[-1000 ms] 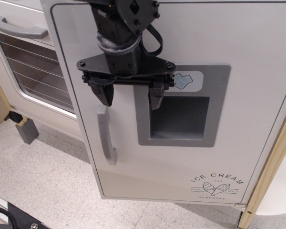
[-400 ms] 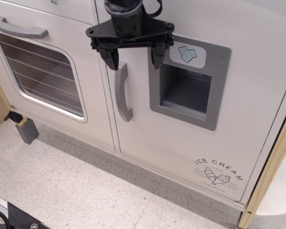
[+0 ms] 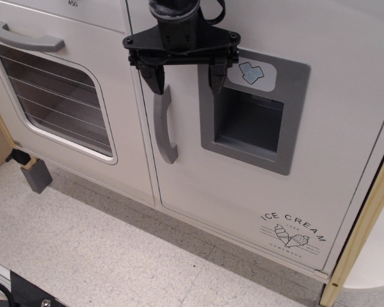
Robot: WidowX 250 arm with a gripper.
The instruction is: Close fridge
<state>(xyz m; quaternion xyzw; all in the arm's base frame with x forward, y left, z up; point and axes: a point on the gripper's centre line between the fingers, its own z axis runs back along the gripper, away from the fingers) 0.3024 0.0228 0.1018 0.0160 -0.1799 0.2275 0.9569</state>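
The white toy fridge door [image 3: 198, 185] fills the right half of the view. It lies flush with the cabinet front next to the oven. It has a grey vertical bar handle [image 3: 164, 125], a grey recessed dispenser panel [image 3: 251, 119] and an "ICE CREAM" cone logo [image 3: 293, 234]. My black gripper [image 3: 186, 79] is open and empty. It hangs at the top of the door, with one finger [image 3: 154, 78] above the handle and the other at the panel's left edge.
The white oven door [image 3: 57, 96] with a wire-rack window and a horizontal grey handle [image 3: 24, 37] is at the left. A wooden frame post [image 3: 361, 227] runs along the right edge. Speckled floor [image 3: 102, 256] lies below.
The fridge door has swung from partly open to flush with the cabinet front. My gripper moved up and right with it, still open.
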